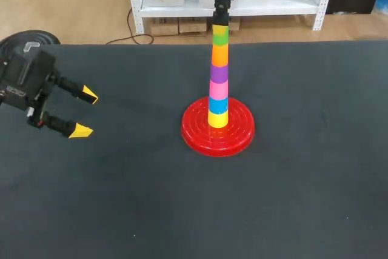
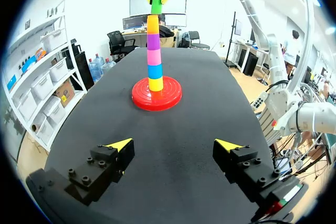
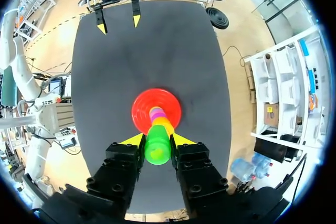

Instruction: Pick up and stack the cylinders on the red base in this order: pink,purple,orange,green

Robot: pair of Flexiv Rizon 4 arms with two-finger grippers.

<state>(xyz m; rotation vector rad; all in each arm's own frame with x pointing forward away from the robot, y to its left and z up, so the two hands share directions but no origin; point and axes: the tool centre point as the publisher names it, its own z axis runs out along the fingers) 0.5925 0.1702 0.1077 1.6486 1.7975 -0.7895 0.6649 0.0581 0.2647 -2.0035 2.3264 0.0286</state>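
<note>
Head view: green plastic cylinder (image 1: 220, 39) held atop the stack (image 1: 218, 83) on the round red base (image 1: 197, 137)
Right end effector (image 3: 157, 141): clamped on the green cylinder
Left end effector (image 1: 85, 112): spread open
Next: final release — a straight lift is then required

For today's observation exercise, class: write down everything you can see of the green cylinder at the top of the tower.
The green cylinder is a small, smooth piece that looks like glossy plastic, bright green all over, with a rounded top in the right wrist view. It stands upright, topmost of all, and appears to rest on the orange cylinder, high above the red base. The right gripper hangs over it, its jaws closed on the cylinder from two sides, and their yellow tips hide part of its upper end.
</note>
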